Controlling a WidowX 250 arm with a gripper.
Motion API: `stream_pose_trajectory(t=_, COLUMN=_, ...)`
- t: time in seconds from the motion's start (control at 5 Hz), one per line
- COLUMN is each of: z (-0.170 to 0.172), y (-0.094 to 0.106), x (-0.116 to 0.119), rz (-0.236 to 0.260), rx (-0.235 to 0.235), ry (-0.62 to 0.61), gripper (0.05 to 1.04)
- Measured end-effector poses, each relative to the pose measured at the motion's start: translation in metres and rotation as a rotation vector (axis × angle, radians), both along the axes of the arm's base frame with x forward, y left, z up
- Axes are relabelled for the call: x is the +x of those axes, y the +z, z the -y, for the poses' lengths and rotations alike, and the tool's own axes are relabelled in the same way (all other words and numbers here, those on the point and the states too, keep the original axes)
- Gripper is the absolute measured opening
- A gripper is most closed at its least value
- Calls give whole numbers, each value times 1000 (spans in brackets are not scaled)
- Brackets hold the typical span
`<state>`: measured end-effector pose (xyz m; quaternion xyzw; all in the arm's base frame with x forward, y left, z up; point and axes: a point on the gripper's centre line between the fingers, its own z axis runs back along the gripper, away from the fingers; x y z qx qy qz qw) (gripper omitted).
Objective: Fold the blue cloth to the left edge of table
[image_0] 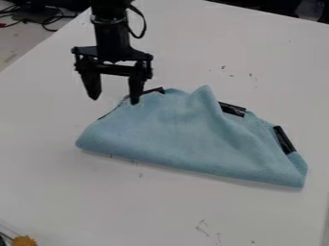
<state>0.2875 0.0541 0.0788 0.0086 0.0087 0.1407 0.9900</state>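
The black gripper (116, 98) hangs at the upper left of the camera view, its two fingers spread apart with nothing between them. The fingertip on the view's right is at the upper left edge of the blue cloth (180, 134); whether it touches the cloth I cannot tell. Folded over, the cloth lies across the middle of the white table (57, 192), with a long smooth edge toward the front and a raised peak at its back edge. Black tags show along the cloth's back and right edges.
Black cables lie beyond the table's left edge at the upper left. A yellow-orange object (24, 240) sits at the bottom left corner beside a dark wire. Small dark marks dot the tabletop behind and in front of the cloth.
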Motion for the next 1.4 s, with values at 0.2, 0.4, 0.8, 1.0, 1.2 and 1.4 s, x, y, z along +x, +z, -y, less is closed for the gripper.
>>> stream_pose_trajectory(t=0.2, z=25, y=-4, x=7, rz=38, rx=-30, ry=-24, gripper=999)
stream_pose_trajectory(t=0.4, z=50, y=-14, x=9, rz=78, rx=-75, ry=-4, gripper=999)
stream_pose_trajectory(t=0.8, z=90, y=-59, x=19, rz=55, rx=-65, ry=-46, gripper=999)
stream_pose_trajectory(t=1.0, z=101, y=-66, x=25, rz=89, rx=-51, ry=-100, gripper=999)
stream_pose_trajectory(t=1.2, z=101, y=-70, x=26, rz=96, rx=-50, ry=-103, gripper=999)
stream_pose_trajectory(t=1.4, z=95, y=-73, x=27, rz=115, rx=-30, ry=-91, gripper=1001)
